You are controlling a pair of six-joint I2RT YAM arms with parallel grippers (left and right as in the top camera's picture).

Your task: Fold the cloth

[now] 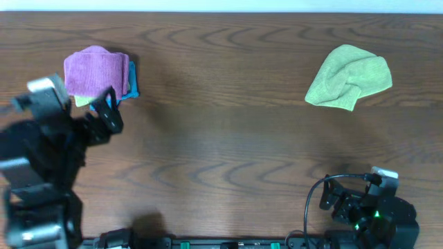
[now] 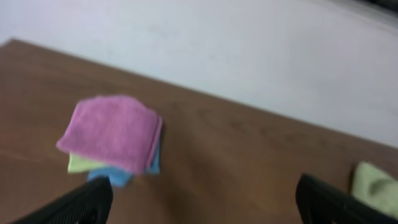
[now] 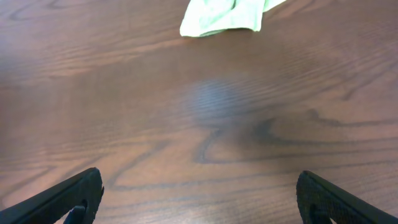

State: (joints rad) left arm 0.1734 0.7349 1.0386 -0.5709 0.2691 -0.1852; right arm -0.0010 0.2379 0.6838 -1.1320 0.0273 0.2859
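Overhead: cloth (image 1: 95,69) folded, far left, on top of a pile (image 1: 131,84). Left gripper (image 1: 107,109) just beside it, fingers wide apart, holding nothing (right gripper (image 3: 199,190) apart too, well away). Looks about done. Lift up first, then back, so as not to bump the pile

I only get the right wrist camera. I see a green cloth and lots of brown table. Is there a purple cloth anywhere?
Observer: Yes, a purple cloth sits far off on the table's left side, opposite the green cloth.
Child: Is it all messy like the green one?
Observer: No, it is folded, lying on top of a blue cloth and a yellow-green cloth.
Child: Is the other arm holding it?
Observer: No, the left arm's jaws are open and empty, close beside that pile.
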